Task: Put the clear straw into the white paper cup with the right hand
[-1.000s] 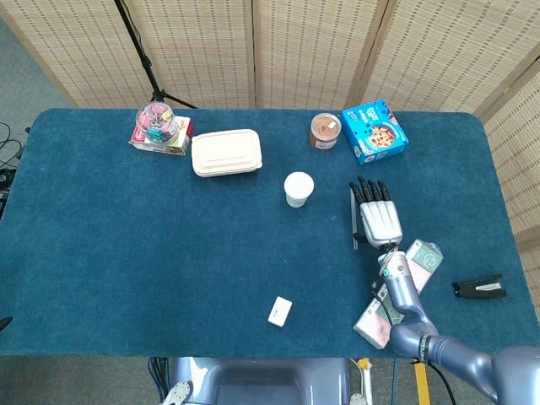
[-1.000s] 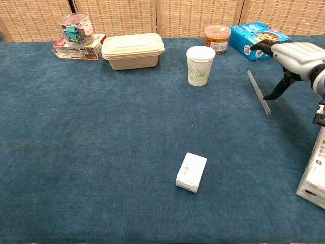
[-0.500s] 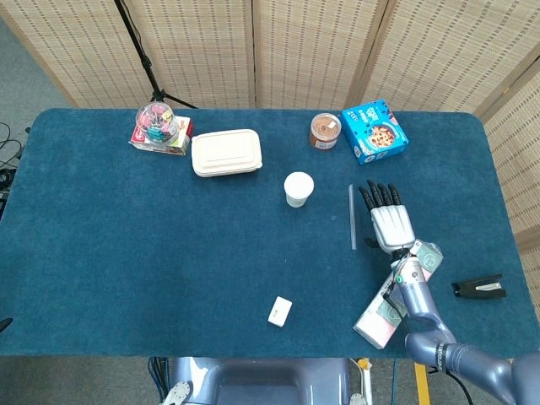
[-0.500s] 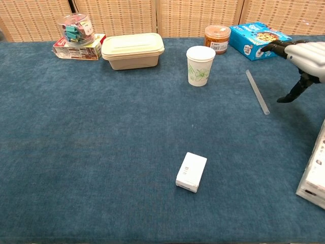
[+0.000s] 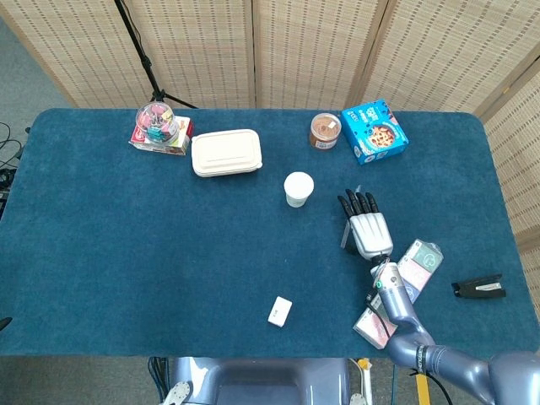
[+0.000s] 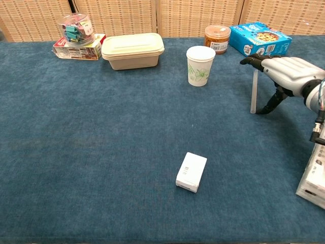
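Hovering over the thin clear plastic straw (image 6: pixel 253 93) on the blue cloth, right of the white paper cup (image 6: pixel 200 65): right robot hand (image 6: pixel 285 72), fingers spread, thumb down beside it. Not gripped yet. Likely to roll aside under careless closing.

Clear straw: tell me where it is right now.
The clear straw lies on the table right of the white paper cup, directly under the right robot hand.

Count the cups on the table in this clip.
1. The white paper cup stands near the table's middle, left of the right robot hand and in front of the brown jar. Nothing suggests another cup hidden, though the arm covers some table.
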### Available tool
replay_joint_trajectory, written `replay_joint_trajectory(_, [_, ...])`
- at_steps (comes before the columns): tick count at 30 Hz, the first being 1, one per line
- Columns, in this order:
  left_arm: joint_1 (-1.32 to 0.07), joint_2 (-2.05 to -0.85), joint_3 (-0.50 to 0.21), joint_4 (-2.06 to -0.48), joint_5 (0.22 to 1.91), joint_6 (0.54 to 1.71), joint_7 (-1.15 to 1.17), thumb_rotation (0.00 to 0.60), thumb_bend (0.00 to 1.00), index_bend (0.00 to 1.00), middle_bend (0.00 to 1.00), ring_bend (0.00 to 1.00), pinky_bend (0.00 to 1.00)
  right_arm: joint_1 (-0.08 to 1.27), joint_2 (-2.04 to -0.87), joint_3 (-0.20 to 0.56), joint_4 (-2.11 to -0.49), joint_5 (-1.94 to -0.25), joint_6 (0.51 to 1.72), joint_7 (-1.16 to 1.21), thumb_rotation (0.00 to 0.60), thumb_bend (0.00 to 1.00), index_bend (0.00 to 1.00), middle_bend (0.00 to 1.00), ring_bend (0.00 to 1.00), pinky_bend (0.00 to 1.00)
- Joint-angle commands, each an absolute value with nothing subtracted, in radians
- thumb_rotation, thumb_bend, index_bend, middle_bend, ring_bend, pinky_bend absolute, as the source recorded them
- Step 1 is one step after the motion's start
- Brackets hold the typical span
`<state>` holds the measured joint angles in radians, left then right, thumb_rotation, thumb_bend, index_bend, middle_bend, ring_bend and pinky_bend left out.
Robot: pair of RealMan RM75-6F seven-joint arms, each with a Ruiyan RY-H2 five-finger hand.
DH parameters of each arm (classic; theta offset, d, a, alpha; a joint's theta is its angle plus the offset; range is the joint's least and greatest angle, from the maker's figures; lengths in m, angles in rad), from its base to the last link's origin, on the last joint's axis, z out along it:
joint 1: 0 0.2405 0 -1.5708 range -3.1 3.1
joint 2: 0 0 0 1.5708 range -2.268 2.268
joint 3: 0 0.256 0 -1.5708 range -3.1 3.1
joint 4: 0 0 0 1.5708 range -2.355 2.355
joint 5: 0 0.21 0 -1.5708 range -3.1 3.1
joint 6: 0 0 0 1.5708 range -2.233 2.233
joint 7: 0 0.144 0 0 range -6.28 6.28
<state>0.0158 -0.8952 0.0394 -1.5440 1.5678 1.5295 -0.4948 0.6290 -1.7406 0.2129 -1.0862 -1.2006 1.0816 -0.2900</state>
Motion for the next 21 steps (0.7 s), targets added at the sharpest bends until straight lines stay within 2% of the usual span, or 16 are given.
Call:
replay_joint_trajectory(1, [0.016,-0.895,0.040,-1.543,1.568,1.530,-0.496,0.600,0.00,0.00,0.00,0.00,0.00,0.634,-1.757,0.233,-1.086,-1.185,1.091,-0.297,0.600,0.00,0.00,0.00,0.00,0.00])
replay_joint_trajectory(8, [0.017,-0.895,0.040,-1.539,1.570,1.532,-0.503,0.600,0.00,0.00,0.00,0.00,0.00,0.630,-1.753,0.253,-1.109,-1.170,1.096,-0.283,0.600,0.00,0.00,0.00,0.00,0.00])
replay_joint_trajectory(14, [0.017,-0.895,0.041,-1.539,1.571,1.533,-0.502,0.600,0.00,0.00,0.00,0.00,0.00,0.632,-1.619,0.238,-1.238,-1.177,0.993,-0.227,0.600,0.00,0.00,0.00,0.00,0.00])
replay_joint_trajectory(21, [0.018,-0.896,0.041,-1.542,1.573,1.535,-0.497,0.600,0.00,0.00,0.00,0.00,0.00,0.662,-1.473,0.223,-1.353,-1.141,0.850,-0.240,0.600,0.00,0.15,0.00,0.00,0.00])
